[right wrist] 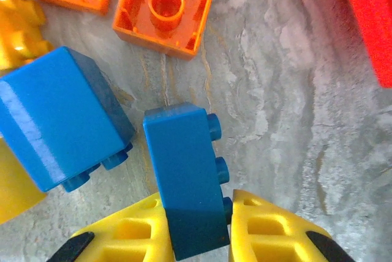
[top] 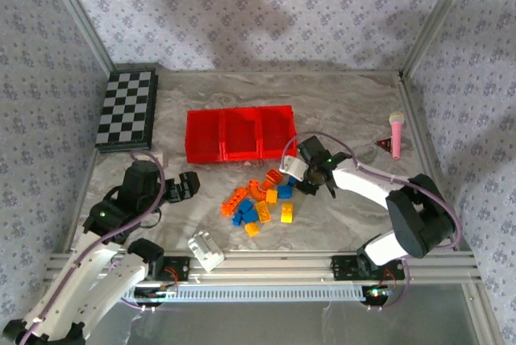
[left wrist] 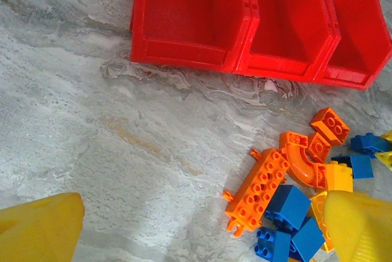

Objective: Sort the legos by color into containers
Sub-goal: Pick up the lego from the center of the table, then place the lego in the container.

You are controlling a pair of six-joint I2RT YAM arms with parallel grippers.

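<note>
Where end effector [right wrist: 196, 228] clamps, lego [right wrist: 184, 164] (blue)

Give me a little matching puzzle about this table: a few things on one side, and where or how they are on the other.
Things:
1. right gripper
2. left gripper
3. red bins
4. checkered board

Places or states:
A. nothing inside
B. lying at the far left
C. open, holding nothing
D. shut on a blue brick

Pairs: 1-D, 2-C, 3-A, 4-B.
</note>
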